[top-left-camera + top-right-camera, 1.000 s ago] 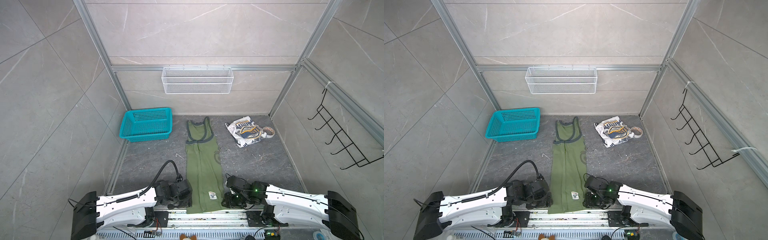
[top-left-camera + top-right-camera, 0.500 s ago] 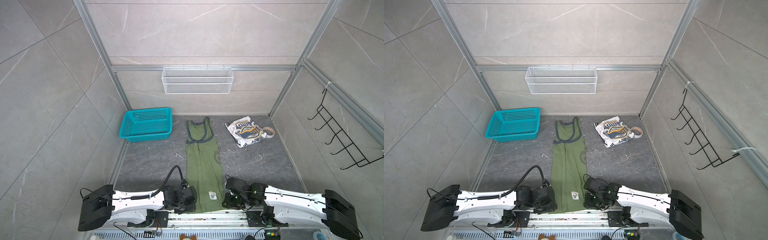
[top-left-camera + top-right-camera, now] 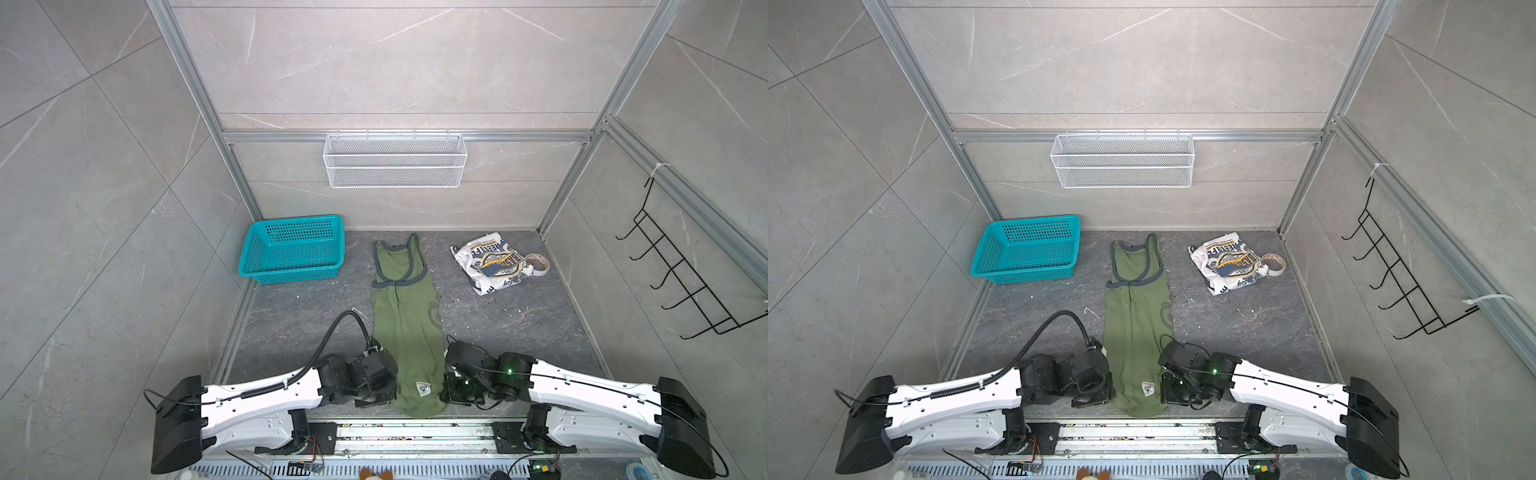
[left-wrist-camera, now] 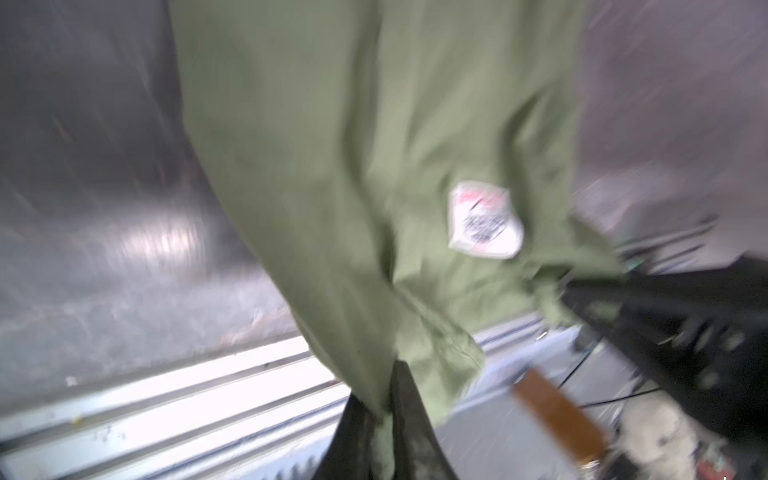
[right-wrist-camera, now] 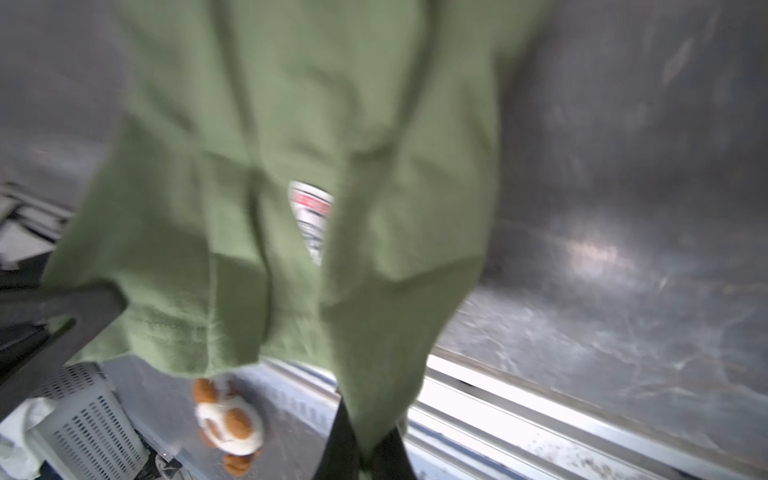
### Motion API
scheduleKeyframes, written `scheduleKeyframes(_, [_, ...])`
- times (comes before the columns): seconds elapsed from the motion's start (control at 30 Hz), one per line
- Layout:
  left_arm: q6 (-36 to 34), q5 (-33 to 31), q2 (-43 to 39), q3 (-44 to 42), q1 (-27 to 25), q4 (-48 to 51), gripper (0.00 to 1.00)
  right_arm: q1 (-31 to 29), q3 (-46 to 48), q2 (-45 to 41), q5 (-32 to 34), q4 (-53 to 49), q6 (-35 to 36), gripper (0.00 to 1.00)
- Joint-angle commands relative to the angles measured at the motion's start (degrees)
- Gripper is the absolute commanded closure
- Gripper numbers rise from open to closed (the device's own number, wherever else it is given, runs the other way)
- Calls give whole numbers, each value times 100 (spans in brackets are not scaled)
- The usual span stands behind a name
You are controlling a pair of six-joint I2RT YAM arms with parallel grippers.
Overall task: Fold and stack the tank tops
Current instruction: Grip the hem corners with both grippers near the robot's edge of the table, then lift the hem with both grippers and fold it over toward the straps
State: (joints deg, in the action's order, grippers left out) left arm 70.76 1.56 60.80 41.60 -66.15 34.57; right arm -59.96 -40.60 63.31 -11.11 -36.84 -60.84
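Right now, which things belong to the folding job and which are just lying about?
Job: green top, gripped at its hem by left claw and right claw; white top.
Lying about: teal basket, tape roll, wire shelf.

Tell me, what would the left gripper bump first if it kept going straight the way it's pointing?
The green tank top: the left gripper is shut on its hem, with cloth spread right ahead. Depth past it is unclear.

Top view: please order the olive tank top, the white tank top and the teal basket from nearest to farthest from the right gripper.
1. Olive tank top: centre, its hem pinched in the right gripper.
2. White tank top: back right.
3. Teal basket: back left corner.
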Motion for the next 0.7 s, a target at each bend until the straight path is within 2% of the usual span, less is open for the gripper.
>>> scheduleKeyframes(0.0, [-1076,119,79,462,980,359,89,755,-656,365,366,-788,764,99])
scheduleKeyframes(0.07, [-1555,366,455,828,1635,217,90,1322,-935,617,198,-598,1150,99])
scheduleKeyframes(0.17, [-2148,388,1200,1506,2209,61,90,1936,-1595,1227,175,-556,1709,99])
scheduleKeyframes(0.27, [-2424,535,1992,2087,2728,-130,91,2423,-2209,1971,200,-309,2064,99])
scheduleKeyframes(0.47, [-2532,748,3283,2904,3485,-539,91,2967,-3385,3362,36,-57,2533,98])
scheduleKeyframes(0.67, [-2568,756,4134,3532,3833,-725,90,3273,-4242,4287,43,-109,2721,98])
